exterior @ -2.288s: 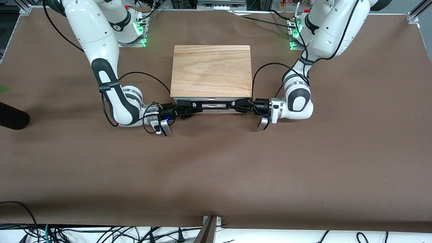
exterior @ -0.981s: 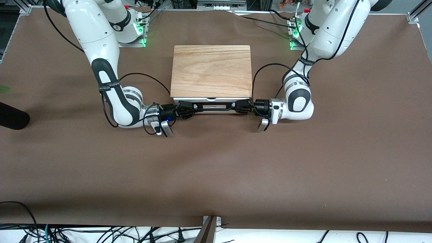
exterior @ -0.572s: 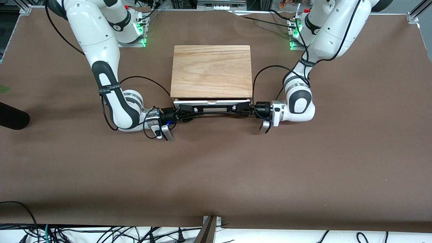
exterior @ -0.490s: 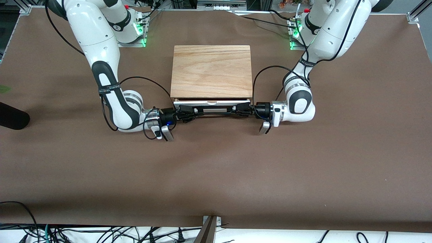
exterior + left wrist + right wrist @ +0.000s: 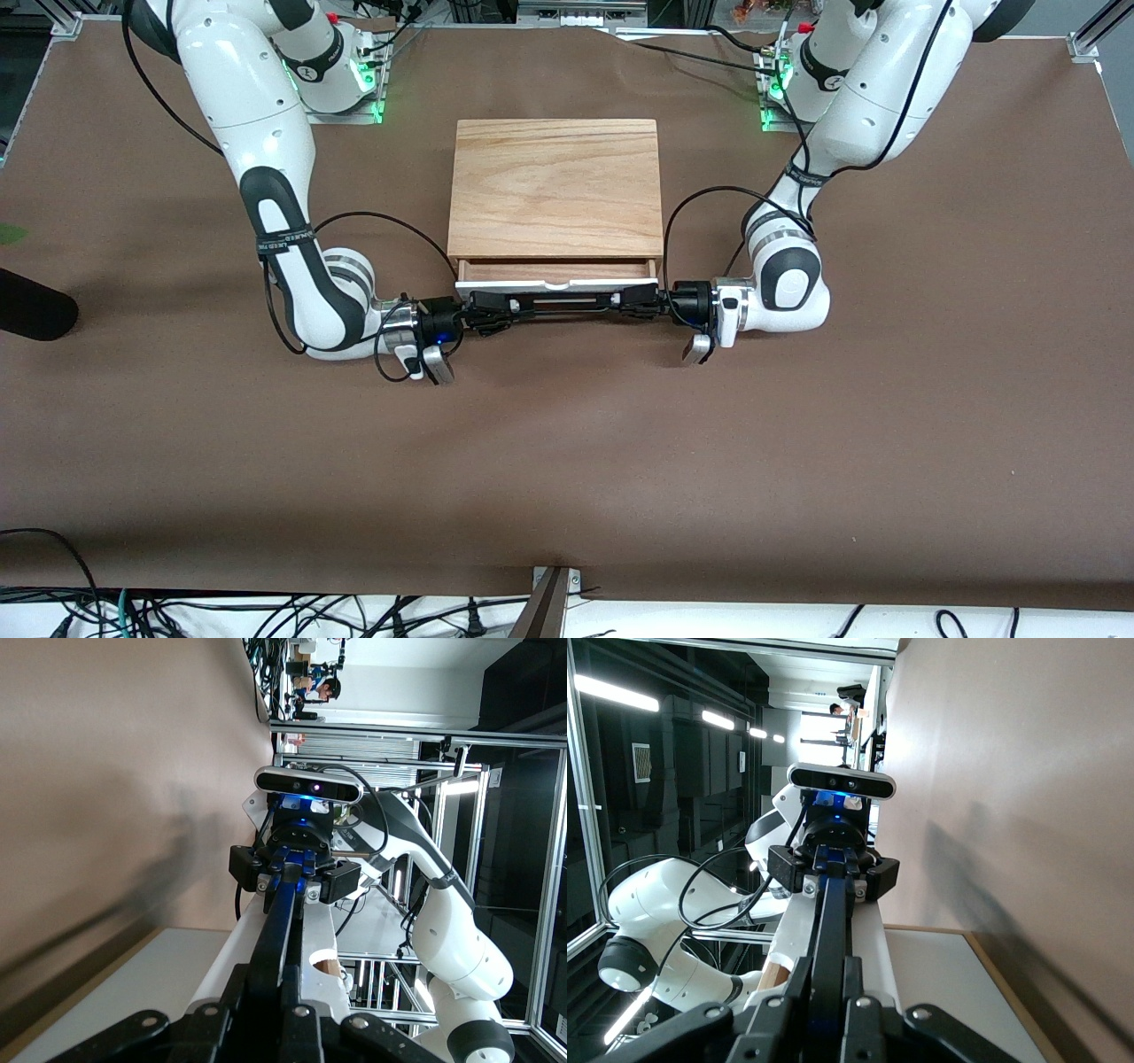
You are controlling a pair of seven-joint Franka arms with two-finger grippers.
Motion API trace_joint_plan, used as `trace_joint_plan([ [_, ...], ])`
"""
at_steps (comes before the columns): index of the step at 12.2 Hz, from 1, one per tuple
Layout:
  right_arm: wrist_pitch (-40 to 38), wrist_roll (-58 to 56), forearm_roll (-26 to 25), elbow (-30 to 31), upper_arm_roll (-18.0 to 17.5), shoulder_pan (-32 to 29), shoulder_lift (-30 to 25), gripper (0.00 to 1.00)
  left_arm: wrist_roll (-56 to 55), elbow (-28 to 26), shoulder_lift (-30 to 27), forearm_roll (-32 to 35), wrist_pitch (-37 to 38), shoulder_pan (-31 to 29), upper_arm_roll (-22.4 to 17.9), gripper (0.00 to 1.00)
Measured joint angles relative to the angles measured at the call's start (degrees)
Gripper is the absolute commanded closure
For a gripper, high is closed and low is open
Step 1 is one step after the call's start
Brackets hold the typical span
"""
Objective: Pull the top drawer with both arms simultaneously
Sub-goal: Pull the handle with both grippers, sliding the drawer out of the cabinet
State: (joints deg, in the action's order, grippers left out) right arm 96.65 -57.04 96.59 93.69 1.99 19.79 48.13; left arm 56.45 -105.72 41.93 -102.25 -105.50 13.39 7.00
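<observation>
Brown table cover (image 5: 567, 461) carries a wood-topped cabinet (image 5: 555, 186) whose top drawer (image 5: 556, 275) stands partly out toward the front camera, with the left gripper (image 5: 631, 299) and right gripper (image 5: 496, 306) each clenched on its black bar handle (image 5: 563, 302).

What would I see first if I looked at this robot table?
Two big white arms, the right arm and the left arm, reach in from their ends of the table and meet at one thin black handle. The right gripper and left gripper are both shut on it. The top drawer sticks out a little from the wooden cabinet, toward the front camera.
</observation>
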Motion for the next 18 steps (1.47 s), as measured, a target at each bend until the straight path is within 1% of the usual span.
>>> trace_joint_plan([
  [11,3.33,5.80,0.02,-11.45,-0.10,-0.78,5.72,0.88,-6.44,10.70,5.75,0.24,0.08,1.06,-2.87,1.00],
  [14,3.80,6.73,0.02,-13.90,-0.13,-0.86,7.35,0.88,-8.05,12.69,7.12,0.25,0.40,1.38,-3.60,1.00],
  [18,4.33,7.28,0.02,-15.13,-0.19,-0.94,8.03,0.88,-9.36,14.04,7.92,0.24,0.55,1.81,-4.29,1.00],
])
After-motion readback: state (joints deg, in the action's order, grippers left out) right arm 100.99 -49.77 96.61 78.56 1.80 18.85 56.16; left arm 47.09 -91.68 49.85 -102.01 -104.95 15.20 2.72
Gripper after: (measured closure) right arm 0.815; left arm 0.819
